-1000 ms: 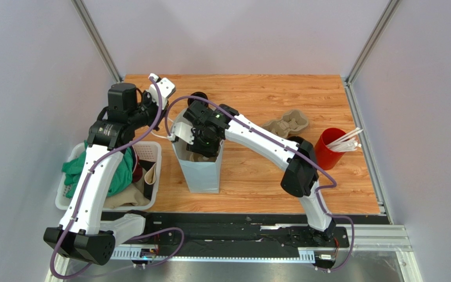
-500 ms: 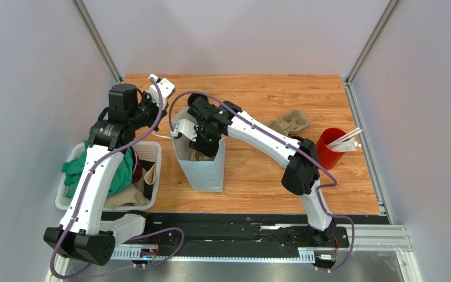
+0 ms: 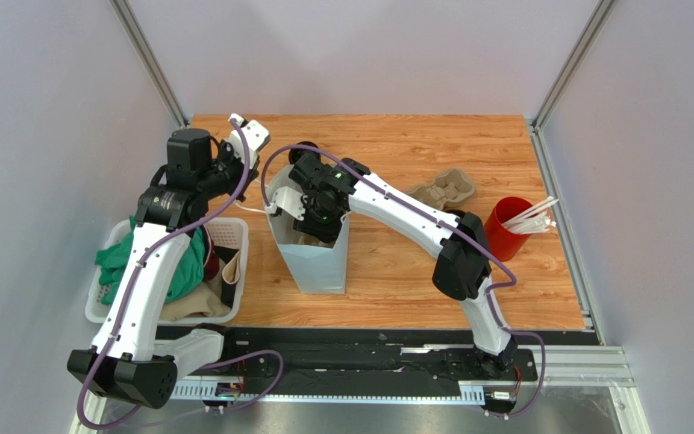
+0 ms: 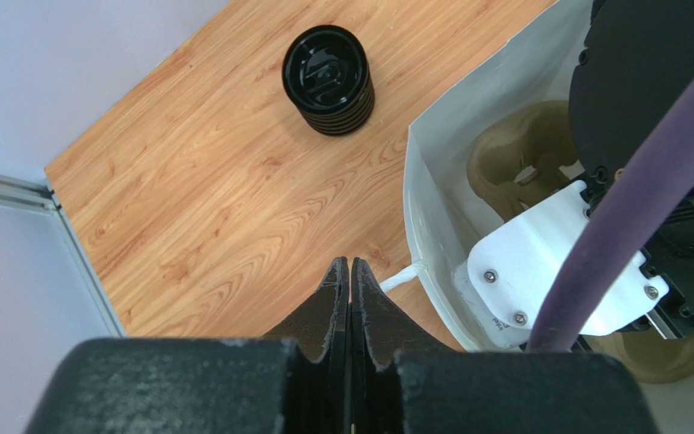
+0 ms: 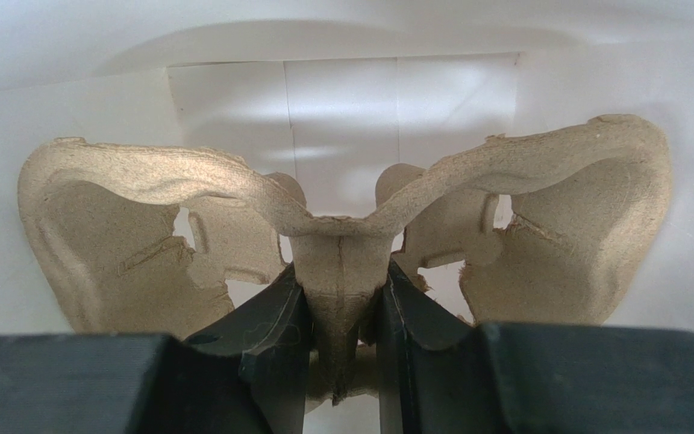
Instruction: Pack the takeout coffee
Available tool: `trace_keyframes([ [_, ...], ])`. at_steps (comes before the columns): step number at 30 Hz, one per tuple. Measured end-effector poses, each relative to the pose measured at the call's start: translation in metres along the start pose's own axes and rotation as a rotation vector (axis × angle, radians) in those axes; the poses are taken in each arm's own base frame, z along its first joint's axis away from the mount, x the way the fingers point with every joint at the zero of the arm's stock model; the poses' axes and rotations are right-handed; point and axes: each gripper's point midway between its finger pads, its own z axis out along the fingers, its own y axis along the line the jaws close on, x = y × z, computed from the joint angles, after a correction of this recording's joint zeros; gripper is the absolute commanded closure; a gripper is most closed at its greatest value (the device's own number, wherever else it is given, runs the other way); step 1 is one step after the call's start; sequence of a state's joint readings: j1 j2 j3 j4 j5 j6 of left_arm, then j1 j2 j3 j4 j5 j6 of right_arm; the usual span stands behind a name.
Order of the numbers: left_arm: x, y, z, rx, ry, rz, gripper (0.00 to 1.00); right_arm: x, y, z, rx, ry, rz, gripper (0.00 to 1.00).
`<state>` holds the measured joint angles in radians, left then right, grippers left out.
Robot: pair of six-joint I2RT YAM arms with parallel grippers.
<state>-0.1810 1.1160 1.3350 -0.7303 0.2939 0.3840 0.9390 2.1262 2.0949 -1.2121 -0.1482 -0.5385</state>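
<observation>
Lowering the tray [image 5: 342, 217] level onto the floor of the bag [image 3: 310, 267] matters most, judging by the right gripper [image 5: 340, 303] pinching its middle rib, the left gripper [image 4: 350, 271] closed beside the rim, and the coffee [image 4: 328, 80] standing on the table [image 3: 396, 262] behind.

A warm orange-brown wood grain is shown across the table [image 3: 396, 145]. The takeout coffee [image 4: 328, 80], at the upper middle of the left wrist view, is seen in glossy black, its side banded with fine ribs. The paper bag [image 3: 316, 267] is rendered in plain white. The cardboard cup tray [image 5: 342, 217] inside it is coloured a mottled tan, and the same tan is worn by a second tray [image 3: 446, 190] right of centre. At the right edge a red cup [image 3: 503, 233] with white straws [image 3: 536, 215] is seen. At the left, a white basket [image 3: 233, 237] is filled with green cloth [image 3: 120, 258] and beige cloth [image 3: 192, 306]. The left arm [image 3: 147, 280] and right arm [image 3: 405, 217] are finished in white with black joints and trailed by a purple cable [image 3: 242, 172]; the left gripper [image 4: 351, 271] and right gripper [image 5: 342, 298] are matte black.
</observation>
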Motion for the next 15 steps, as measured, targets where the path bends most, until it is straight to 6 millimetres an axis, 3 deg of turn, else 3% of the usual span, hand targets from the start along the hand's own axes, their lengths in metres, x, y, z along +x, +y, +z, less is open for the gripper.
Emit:
trace_keyframes([
  [15, -0.018, -0.006, -0.003, 0.038, -0.061, -0.022, 1.0, 0.017, -0.006, 0.018, 0.02, 0.093, 0.008, 0.78],
])
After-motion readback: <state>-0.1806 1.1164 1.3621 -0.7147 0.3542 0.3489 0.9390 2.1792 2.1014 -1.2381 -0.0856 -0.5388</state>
